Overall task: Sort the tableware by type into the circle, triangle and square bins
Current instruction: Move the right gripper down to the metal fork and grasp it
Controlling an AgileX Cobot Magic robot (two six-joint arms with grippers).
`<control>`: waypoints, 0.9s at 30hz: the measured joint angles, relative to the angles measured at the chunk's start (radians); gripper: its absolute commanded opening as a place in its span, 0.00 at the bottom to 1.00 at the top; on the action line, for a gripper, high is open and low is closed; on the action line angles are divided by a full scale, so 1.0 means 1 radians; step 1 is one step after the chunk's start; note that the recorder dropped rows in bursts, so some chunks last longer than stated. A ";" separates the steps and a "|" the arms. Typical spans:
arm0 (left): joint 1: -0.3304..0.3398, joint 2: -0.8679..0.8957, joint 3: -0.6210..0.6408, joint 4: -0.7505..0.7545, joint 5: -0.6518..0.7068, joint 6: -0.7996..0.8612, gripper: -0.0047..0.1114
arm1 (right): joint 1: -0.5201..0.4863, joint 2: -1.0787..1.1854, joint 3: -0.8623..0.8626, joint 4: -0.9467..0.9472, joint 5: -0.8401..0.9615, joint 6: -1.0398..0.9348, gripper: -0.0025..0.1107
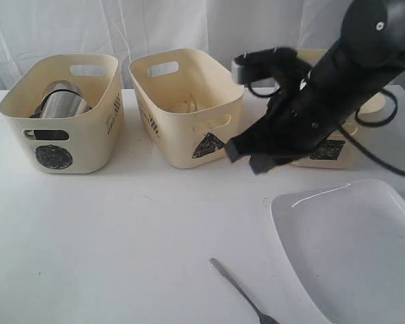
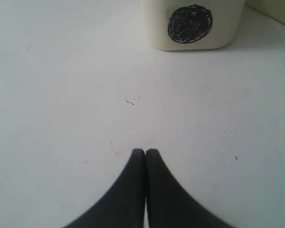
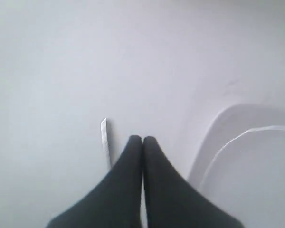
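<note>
Three cream bins stand at the back: the circle bin holding steel mugs, the triangle bin, and the square bin partly hidden behind my right arm. A large white plate lies at the front right, also seen as the plate in the right wrist view. A steel fork lies near the front edge; its handle shows beside my right gripper. That right gripper hangs shut and empty in front of the triangle bin. My left gripper is shut and empty over bare table, facing the circle bin.
A white curtain backs the white table. The right arm's black body and cable cross in front of the square bin.
</note>
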 measured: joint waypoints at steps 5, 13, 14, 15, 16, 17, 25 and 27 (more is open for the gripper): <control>0.000 0.000 0.000 0.000 0.000 0.000 0.04 | 0.113 0.101 0.000 -0.039 0.144 0.059 0.02; 0.000 0.000 0.000 0.000 0.000 0.000 0.04 | 0.209 0.236 0.000 -0.081 0.111 0.156 0.02; 0.000 0.000 0.000 0.000 0.000 0.000 0.04 | 0.214 0.248 0.000 -0.081 0.113 0.163 0.02; 0.000 0.000 0.000 0.000 0.000 0.000 0.04 | 0.217 0.260 0.000 -0.081 0.116 0.166 0.02; 0.000 0.000 0.000 0.000 0.000 0.000 0.04 | 0.223 0.279 0.000 -0.090 0.118 0.168 0.02; 0.000 0.000 0.000 0.000 0.000 0.000 0.04 | 0.228 0.289 0.000 -0.100 0.114 0.168 0.02; 0.000 0.000 0.000 0.000 0.000 0.000 0.04 | 0.232 0.321 0.000 -0.187 0.060 0.234 0.02; 0.000 0.000 0.000 0.000 0.000 0.000 0.04 | 0.232 0.321 0.000 -0.187 0.059 0.300 0.02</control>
